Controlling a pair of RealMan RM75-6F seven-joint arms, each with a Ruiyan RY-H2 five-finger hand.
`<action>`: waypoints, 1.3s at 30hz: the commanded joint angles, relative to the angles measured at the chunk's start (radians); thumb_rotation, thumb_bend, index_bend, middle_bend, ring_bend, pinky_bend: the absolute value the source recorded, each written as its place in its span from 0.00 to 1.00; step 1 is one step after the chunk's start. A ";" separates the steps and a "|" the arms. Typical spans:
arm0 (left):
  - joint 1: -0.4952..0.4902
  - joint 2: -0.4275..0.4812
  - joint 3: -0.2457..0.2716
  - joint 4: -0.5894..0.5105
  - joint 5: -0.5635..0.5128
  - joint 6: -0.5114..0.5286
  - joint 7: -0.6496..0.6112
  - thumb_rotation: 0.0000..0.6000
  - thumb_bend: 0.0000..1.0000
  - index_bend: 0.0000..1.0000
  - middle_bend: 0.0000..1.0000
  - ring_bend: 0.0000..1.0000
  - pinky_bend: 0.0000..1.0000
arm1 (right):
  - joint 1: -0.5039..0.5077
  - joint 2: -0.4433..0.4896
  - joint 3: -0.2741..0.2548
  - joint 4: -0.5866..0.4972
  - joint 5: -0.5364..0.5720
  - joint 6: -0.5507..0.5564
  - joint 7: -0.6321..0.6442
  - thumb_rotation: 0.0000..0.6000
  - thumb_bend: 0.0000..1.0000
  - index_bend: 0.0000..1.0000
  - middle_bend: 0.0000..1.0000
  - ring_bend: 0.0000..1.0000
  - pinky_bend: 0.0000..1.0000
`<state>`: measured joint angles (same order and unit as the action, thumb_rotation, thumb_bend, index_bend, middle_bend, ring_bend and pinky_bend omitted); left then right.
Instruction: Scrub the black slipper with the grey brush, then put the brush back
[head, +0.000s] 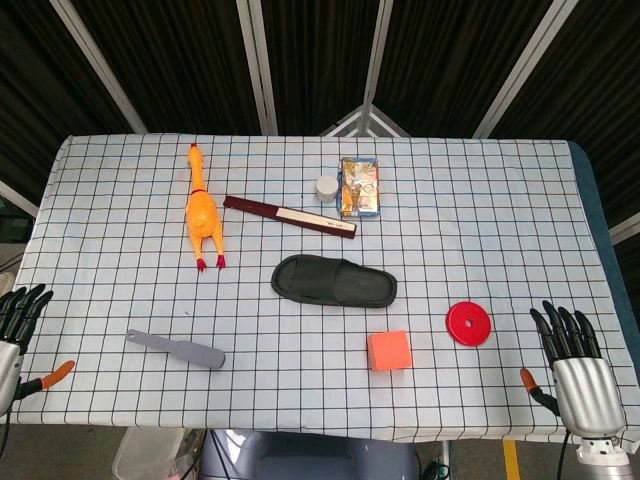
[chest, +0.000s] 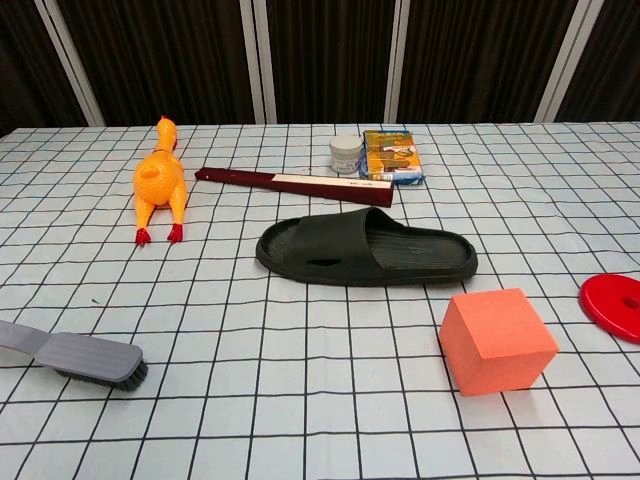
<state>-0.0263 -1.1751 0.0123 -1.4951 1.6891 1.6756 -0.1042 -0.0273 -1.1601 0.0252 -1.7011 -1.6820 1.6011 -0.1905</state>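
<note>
The right hand (head: 578, 370) rests at the near right edge of the table (head: 480, 230), fingers spread and straight, holding nothing. The left hand (head: 18, 325) sits at the near left edge, partly cut off by the frame; its fingers also lie apart and straight, with nothing in them. Neither hand shows in the chest view.

Nearest the left hand lies the grey brush (head: 177, 349), flat on the checked cloth with its handle pointing left; the chest view shows its bristles facing down (chest: 72, 355). Near the right hand lies a red disc (head: 468, 323), and left of that an orange cube (head: 390, 351).

The black slipper (head: 334, 281) lies sole-down at the middle of the table, its length running left to right, well apart from the brush and from both hands.

Farther back, a yellow rubber chicken (head: 202, 212) lies lengthwise with its red feet toward the robot. Beside it a dark red folded fan (head: 291, 216) lies at a slant. Behind the fan stand a small white jar (head: 327, 187) and, just beside it, a printed packet (head: 360, 186).
</note>
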 joint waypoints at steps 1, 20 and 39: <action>-0.006 -0.009 0.013 -0.002 0.012 -0.020 0.027 1.00 0.02 0.00 0.04 0.01 0.04 | 0.001 -0.002 0.001 -0.001 0.003 -0.001 -0.005 1.00 0.35 0.00 0.00 0.00 0.00; -0.120 -0.189 -0.008 -0.001 -0.026 -0.257 0.296 1.00 0.14 0.28 0.42 0.33 0.38 | 0.020 0.025 0.004 0.009 0.007 -0.011 0.091 1.00 0.34 0.00 0.00 0.00 0.00; -0.208 -0.357 0.002 -0.036 -0.070 -0.428 0.557 1.00 0.23 0.29 0.42 0.35 0.38 | 0.034 0.069 -0.001 0.012 0.026 -0.032 0.173 1.00 0.34 0.00 0.00 0.00 0.00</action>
<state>-0.2312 -1.5293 0.0121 -1.5251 1.6189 1.2514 0.4467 0.0065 -1.0913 0.0245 -1.6888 -1.6562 1.5690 -0.0181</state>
